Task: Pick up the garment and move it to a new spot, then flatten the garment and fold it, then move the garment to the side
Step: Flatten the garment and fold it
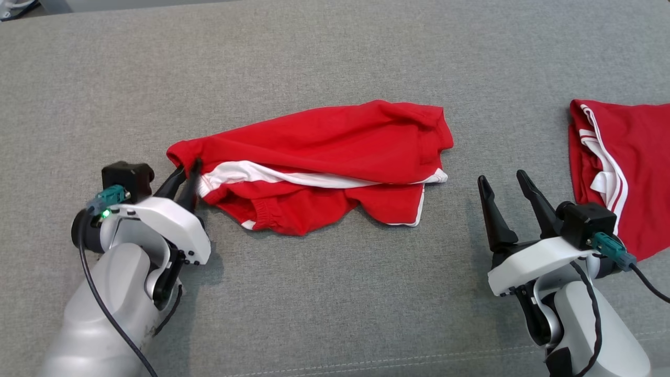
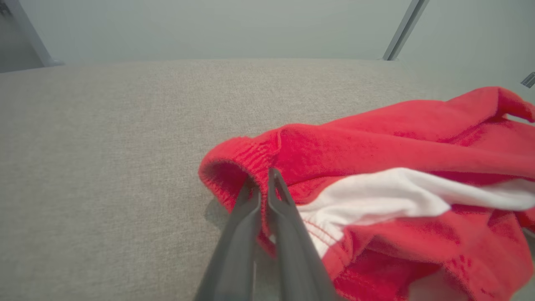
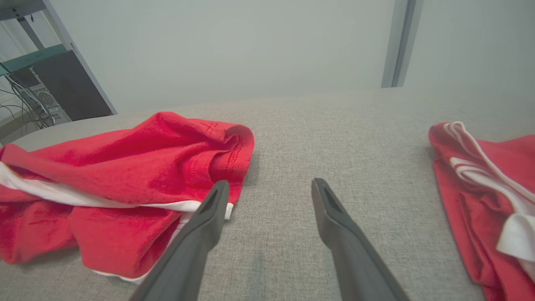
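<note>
The left hand is clenched on the left end of the red garment, which lies crumpled, white stripe showing, at the middle of the grey cloth-covered table; the right hand is released, fingers wide and touching nothing, between it and a second red garment at the right edge. The right wrist view adds a pale wall, a grey post and a shelf with cables beyond the far side

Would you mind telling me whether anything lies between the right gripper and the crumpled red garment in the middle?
Nothing visible does: only bare grey surface separates the right gripper, jaws open, from the red garment. The second garment lies on the gripper's other side.
</note>
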Tool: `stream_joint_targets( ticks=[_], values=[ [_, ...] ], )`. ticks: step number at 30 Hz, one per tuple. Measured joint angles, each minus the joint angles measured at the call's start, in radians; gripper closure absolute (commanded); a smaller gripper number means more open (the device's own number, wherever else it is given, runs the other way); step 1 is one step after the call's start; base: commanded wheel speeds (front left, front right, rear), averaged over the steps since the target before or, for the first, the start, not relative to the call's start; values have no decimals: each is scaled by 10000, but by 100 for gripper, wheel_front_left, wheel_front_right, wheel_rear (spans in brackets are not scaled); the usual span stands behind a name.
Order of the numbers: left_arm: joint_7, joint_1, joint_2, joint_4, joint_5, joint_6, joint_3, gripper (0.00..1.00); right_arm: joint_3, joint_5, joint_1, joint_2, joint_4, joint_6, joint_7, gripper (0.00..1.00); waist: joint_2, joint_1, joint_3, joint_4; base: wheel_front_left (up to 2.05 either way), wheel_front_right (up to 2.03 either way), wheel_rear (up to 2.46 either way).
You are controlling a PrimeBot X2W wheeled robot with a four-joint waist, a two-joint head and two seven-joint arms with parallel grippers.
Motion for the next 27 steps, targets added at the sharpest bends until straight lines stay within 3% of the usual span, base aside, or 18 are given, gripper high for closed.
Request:
stream_joint_targets(
  ticks=[6,15,21,27],
  values=[
    [-558,-104,-209,577,-121,-71,314,0,-52,0,-158,36,17,0,0,0,0,0,13,199,0,0,0],
    [-667,785,-623,-759,-161,-259,1432,0,-293,0,-126,-109,79,0,0,0,0,0,-236,615,0,0,0],
    [-665,1556,-999,-851,-380,-514,1455,0,-186,27,-122,-92,134,0,0,0,0,0,-324,555,0,0,0],
    [-667,1546,-991,-1083,-872,-598,1551,0,-159,88,-92,-98,132,0,0,0,0,0,-397,403,0,0,0]
  ],
)
